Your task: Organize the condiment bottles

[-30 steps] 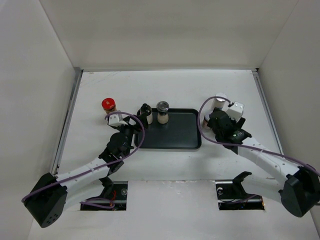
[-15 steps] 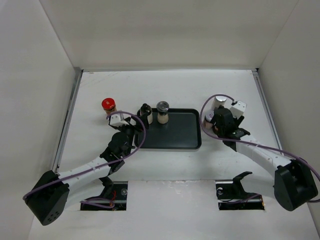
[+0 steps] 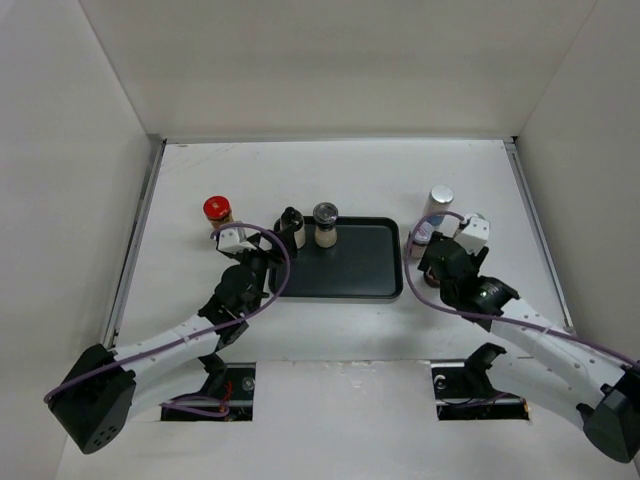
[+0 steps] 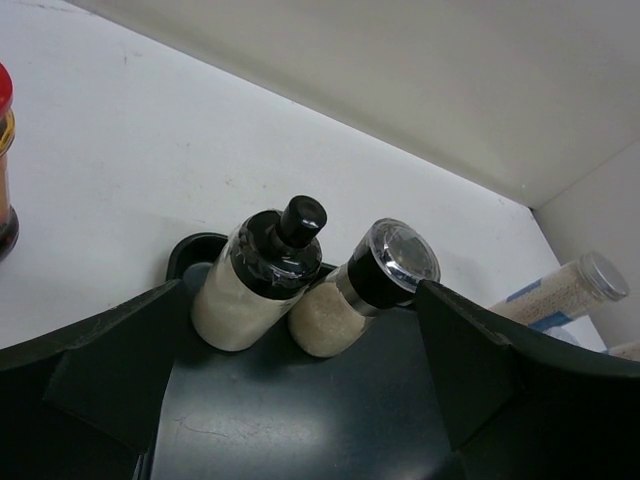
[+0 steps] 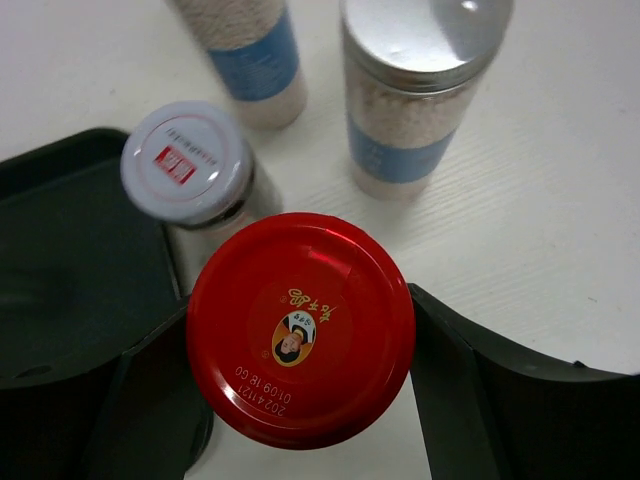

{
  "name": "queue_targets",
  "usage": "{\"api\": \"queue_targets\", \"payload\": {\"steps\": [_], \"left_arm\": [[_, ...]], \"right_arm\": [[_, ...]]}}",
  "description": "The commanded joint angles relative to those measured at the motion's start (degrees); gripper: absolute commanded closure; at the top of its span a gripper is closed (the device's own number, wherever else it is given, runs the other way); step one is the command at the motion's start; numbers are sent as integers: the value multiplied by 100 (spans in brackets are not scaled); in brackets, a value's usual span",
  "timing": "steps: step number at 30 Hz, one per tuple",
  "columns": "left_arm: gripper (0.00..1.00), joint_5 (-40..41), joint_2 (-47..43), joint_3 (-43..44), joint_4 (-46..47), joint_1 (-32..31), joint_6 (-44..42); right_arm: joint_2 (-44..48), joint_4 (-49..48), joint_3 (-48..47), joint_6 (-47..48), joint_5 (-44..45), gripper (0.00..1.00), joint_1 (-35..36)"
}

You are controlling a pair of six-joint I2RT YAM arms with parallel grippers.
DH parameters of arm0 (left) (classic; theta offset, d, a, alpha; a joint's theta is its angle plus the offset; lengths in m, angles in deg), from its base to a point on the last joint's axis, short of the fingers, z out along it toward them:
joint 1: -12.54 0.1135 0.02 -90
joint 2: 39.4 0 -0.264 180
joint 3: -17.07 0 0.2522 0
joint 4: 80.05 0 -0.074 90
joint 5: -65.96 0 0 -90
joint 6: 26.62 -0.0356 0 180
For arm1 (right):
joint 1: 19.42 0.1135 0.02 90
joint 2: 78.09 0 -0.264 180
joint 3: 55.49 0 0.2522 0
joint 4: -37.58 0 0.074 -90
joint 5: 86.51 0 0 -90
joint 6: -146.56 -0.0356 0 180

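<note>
The right gripper clamps a red-capped jar from both sides, its dark fingers flush against the lid's rim, just off the right end of the black tray. A white-capped jar stands just beside the held one, nearly touching its lid, and two silver-topped jars with blue labels stand a little farther out on the bare table.

The step in hand looks like carrying this jar to the tray. It is done well with a straight lift before any sideways travel, so the lid clears the white-capped neighbour, and with a steady squeeze so the jar stays upright.

Across the table the left gripper hangs wide open and empty over the tray's left end, facing a black-capped bottle and a clear-topped bottle that stand a little apart on the tray. A second red-capped jar waits on the table left of the tray.

The broad red lid hides the jar's body and base, so the jar may already be off the table. From above, the right arm covers only part of it.
</note>
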Motion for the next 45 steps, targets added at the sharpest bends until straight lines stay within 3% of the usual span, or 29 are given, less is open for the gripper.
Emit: {"api": "queue_targets", "payload": {"steps": [1,5,8,15,23,27,40,43,45], "left_arm": [[0,-53,-223,-13,244,-7,43],[0,-44,-337,-22,174,63,35],[0,-70,-407,-40,121,151,35],[0,-79,-610,-93,-29,361,43],[0,-79,-495,-93,-38,441,52],[0,-53,-495,-93,-38,485,52],[0,-18,-284,-5,-38,590,35],[0,35,-302,13,-64,617,26],[0,79,-311,74,-186,617,26]], "right_arm": [[179,171,-779,-106,374,42,564],[-180,155,-1324,-167,400,42,1285],[-882,-484,-1764,43,304,41,1498],[-2763,-2691,-2528,1045,-355,42,1454],[-4302,-3466,-3461,1432,-777,42,1085],[-4497,-3571,-3426,1406,-830,42,953],[-3943,-3686,-2468,1344,-1006,41,92],[-4004,-3738,-2328,1336,-979,40,48],[-4101,-3818,-2301,1353,-1006,33,21]]}}
